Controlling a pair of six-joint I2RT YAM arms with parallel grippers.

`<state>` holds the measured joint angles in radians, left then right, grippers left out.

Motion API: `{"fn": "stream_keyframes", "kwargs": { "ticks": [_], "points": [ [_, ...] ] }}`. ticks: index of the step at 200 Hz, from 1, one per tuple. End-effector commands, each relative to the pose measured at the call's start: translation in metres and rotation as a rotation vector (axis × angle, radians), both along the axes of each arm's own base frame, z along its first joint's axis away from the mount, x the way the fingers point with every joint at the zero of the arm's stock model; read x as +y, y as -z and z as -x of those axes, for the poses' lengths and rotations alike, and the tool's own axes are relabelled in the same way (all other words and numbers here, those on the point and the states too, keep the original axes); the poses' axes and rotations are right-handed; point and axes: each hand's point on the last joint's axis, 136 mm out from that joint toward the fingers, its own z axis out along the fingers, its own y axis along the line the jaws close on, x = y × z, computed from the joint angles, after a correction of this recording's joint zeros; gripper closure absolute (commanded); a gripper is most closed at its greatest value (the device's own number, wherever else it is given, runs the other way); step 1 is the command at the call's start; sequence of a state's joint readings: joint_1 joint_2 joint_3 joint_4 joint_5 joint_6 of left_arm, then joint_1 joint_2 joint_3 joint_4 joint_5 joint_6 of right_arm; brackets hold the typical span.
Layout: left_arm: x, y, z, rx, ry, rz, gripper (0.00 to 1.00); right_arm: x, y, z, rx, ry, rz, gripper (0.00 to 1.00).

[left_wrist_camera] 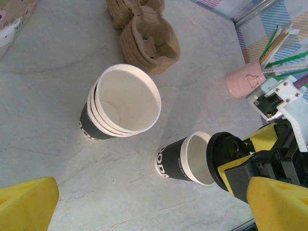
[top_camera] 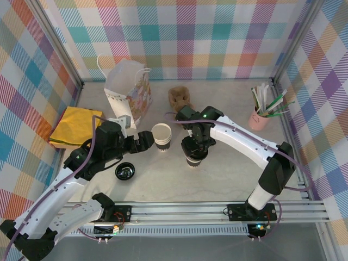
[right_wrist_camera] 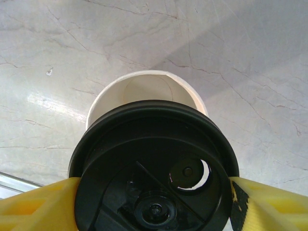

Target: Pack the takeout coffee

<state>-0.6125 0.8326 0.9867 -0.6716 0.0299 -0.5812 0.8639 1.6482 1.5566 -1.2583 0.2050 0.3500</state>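
While right fingers (right_wrist_camera: 38, 207) clamp black lid (right_wrist_camera: 154, 144), coffee cup (right_wrist_camera: 144, 84) sits beneath; left fingers (left_wrist_camera: 26, 204) spread empty.

A pale, marble-look table top (top_camera: 163, 185) with thin grey veins forms the floor of the scene. Three cloth walls close it in: the far wall (top_camera: 185, 38), the left wall (top_camera: 24, 81) and the right wall (top_camera: 326, 87), all in a pastel check of pink, teal, yellow, orange and purple. Silver metal posts (top_camera: 54, 46) stand at the two far corners. An aluminium rail (top_camera: 179, 209) runs along the near edge. The light is soft and even, and the right wrist view shows a faint bright sheen on the table.
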Motion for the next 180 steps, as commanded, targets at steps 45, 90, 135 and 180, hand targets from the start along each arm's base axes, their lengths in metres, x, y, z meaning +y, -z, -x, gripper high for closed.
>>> {"fn": "stream_keyframes", "kwargs": {
  "ticks": [45,90,135,180],
  "points": [
    [0.008,0.007,0.002,0.005,-0.018,-0.036,0.00,0.005,0.006,-0.004,-0.026,0.006,-0.010,0.24],
    [0.010,0.009,0.002,0.010,-0.024,-0.040,0.00,0.008,0.014,-0.007,-0.039,0.031,-0.033,0.24],
    [0.010,0.010,0.002,0.016,-0.027,-0.042,0.00,0.007,0.024,-0.006,-0.035,0.033,-0.026,0.23],
    [0.009,0.011,0.001,0.021,-0.028,-0.042,0.00,0.006,0.028,-0.006,-0.041,0.037,-0.025,0.22]
  ]
}}
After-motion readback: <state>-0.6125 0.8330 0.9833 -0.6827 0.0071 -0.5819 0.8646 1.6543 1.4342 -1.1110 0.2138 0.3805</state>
